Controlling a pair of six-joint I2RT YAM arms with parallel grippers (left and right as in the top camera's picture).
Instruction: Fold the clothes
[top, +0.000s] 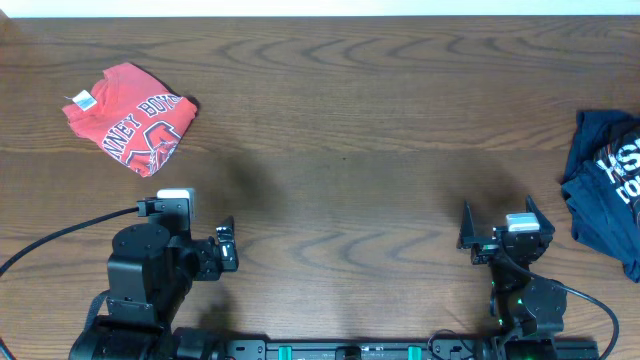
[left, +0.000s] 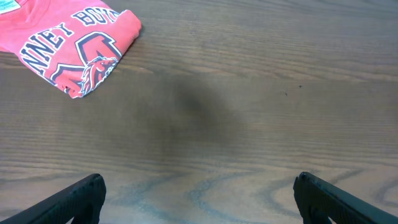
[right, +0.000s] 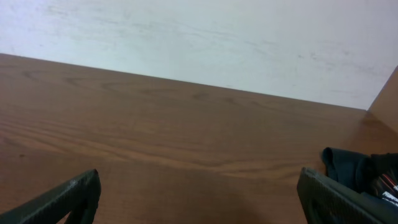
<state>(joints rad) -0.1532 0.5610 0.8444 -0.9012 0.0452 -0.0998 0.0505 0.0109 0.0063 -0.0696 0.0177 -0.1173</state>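
The red-orange T-shirt (top: 130, 120) lies folded into a compact bundle at the far left of the table, its navy-and-white lettering and graphic facing up and its white neck tag at its left corner. It also shows at the top left of the left wrist view (left: 68, 45). My left gripper (top: 227, 257) is open and empty near the front edge, well short of the shirt; its fingers show in the left wrist view (left: 198, 196). My right gripper (top: 497, 232) is open and empty at the front right, as seen in the right wrist view (right: 199, 196).
A crumpled dark navy garment (top: 606, 187) with white lettering lies at the right edge of the table, just right of my right gripper; a part of it shows in the right wrist view (right: 360, 169). A white wall (right: 205, 37) runs behind the wooden table (top: 350, 130).
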